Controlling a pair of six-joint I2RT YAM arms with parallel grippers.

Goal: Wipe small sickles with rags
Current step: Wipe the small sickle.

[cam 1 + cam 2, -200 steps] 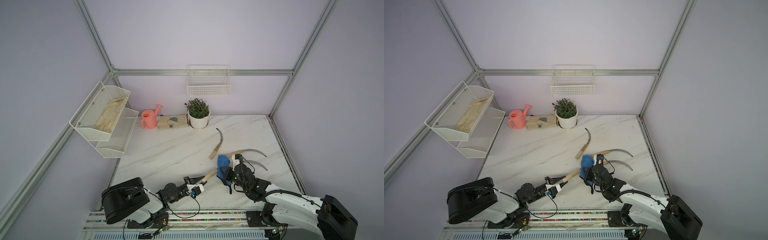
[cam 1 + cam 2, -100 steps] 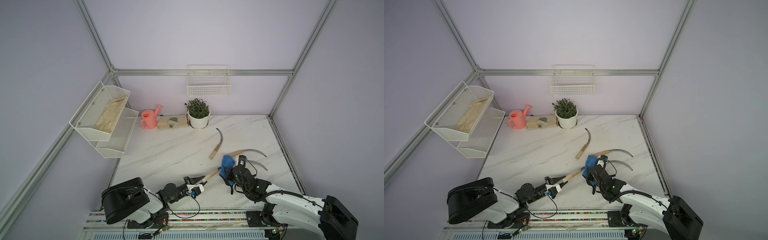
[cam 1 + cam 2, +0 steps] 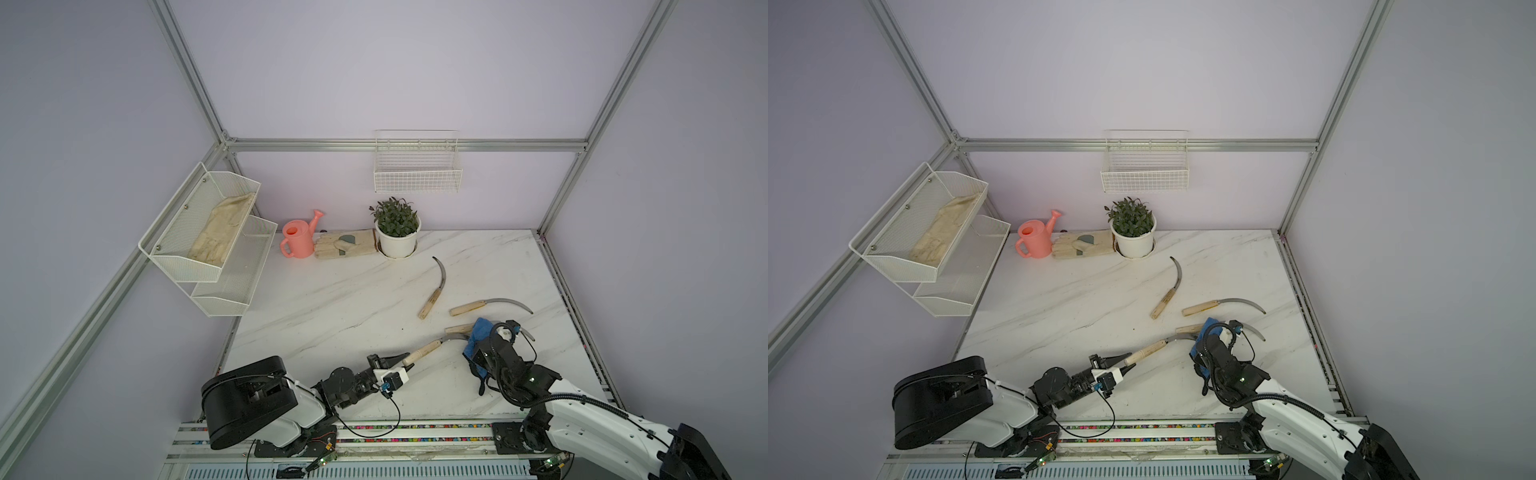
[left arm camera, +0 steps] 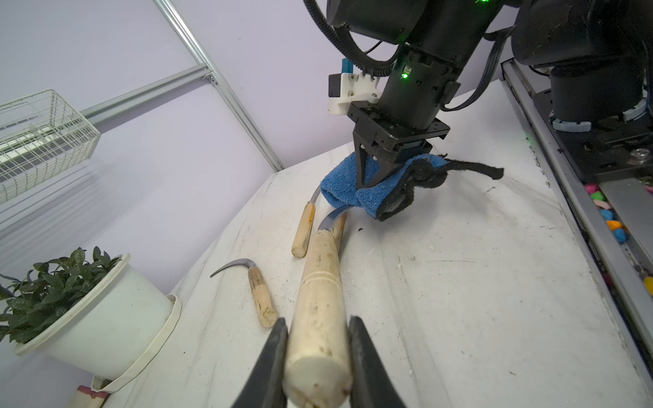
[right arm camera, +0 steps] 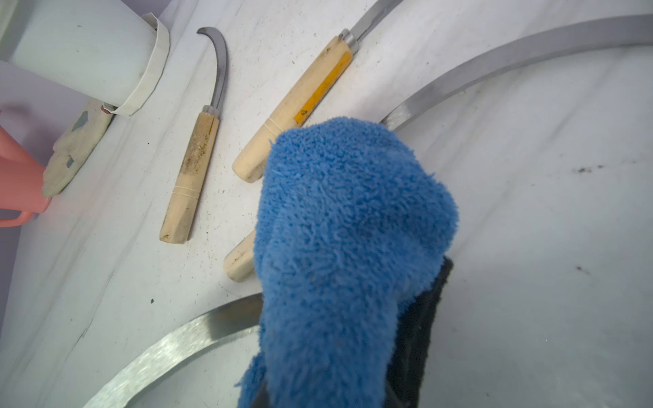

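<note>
Left gripper (image 4: 318, 323) is clamping the stiff sickle (image 4: 327, 226) by its handle (image 4: 319, 279), right gripper (image 4: 371, 178) pinching the soft rag (image 4: 342, 185) just ahead.

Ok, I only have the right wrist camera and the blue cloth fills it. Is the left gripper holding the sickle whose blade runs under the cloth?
Observer: Yes, the left gripper is shut on that sickle, near the handle's butt end.
Operator: And are my right jaws really on the cloth?
Observer: Yes, the left wrist view shows the right gripper pinching the blue microfibre cloth.
Operator: Anything dangling?
Observer: A black strap sticks out from the cloth's end, clear of the sickle.
</note>
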